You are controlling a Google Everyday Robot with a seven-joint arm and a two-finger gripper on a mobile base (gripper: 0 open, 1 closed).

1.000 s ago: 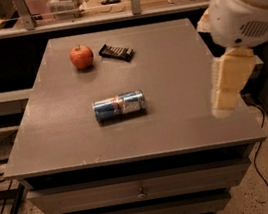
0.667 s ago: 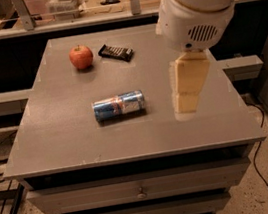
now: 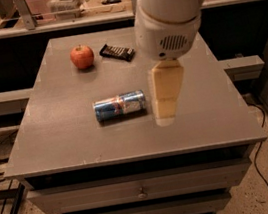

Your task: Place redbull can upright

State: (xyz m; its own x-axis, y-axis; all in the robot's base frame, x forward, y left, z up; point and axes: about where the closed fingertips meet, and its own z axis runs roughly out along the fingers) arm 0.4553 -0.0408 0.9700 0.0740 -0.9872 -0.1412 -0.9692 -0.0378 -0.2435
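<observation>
The redbull can (image 3: 119, 106) lies on its side near the middle of the grey table (image 3: 68, 139), its long axis running left to right. It is blue and silver with a red-yellow logo at mid-body. My gripper (image 3: 166, 101) hangs from the white arm just to the right of the can, close to its right end and above the tabletop. It holds nothing.
A red apple (image 3: 82, 57) sits at the table's back left. A dark candy bar (image 3: 117, 52) lies to the right of the apple. The table has drawers below its front edge. A shelf rail runs behind the table.
The arm and gripper have swung left from the table's right edge to just beside the can's right end. The can, apple and candy bar have not moved.
</observation>
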